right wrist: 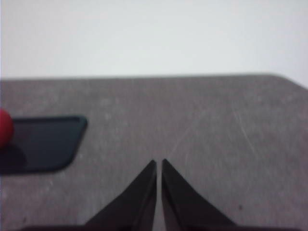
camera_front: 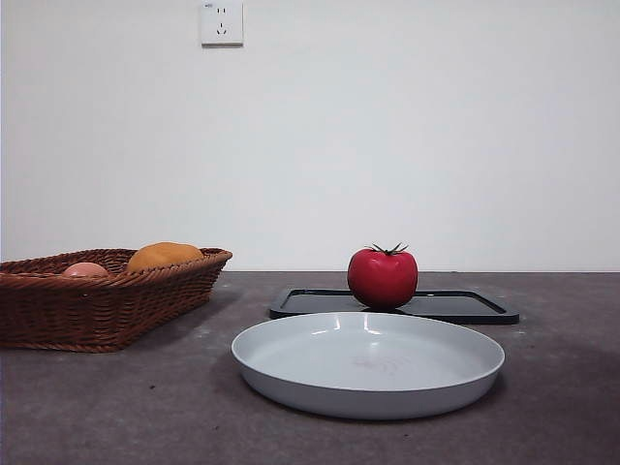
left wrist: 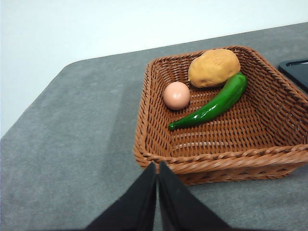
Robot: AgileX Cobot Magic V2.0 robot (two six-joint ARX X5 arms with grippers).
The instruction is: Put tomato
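Observation:
The glossy red tomato (camera_front: 383,277) with a dark-green stem stands on a black flat tray (camera_front: 455,306) behind a large white plate (camera_front: 368,363). In the right wrist view only the tomato's red edge (right wrist: 4,127) shows on the black tray (right wrist: 43,142). My right gripper (right wrist: 159,163) is shut and empty above bare table, apart from the tray. My left gripper (left wrist: 157,166) is shut and empty, just short of the near rim of the wicker basket (left wrist: 159,120). Neither gripper shows in the front view.
The brown wicker basket (camera_front: 97,300) at the left holds a tan potato, a pale pink egg and a green pepper (left wrist: 211,103). A wall socket (camera_front: 221,22) is on the white wall behind.

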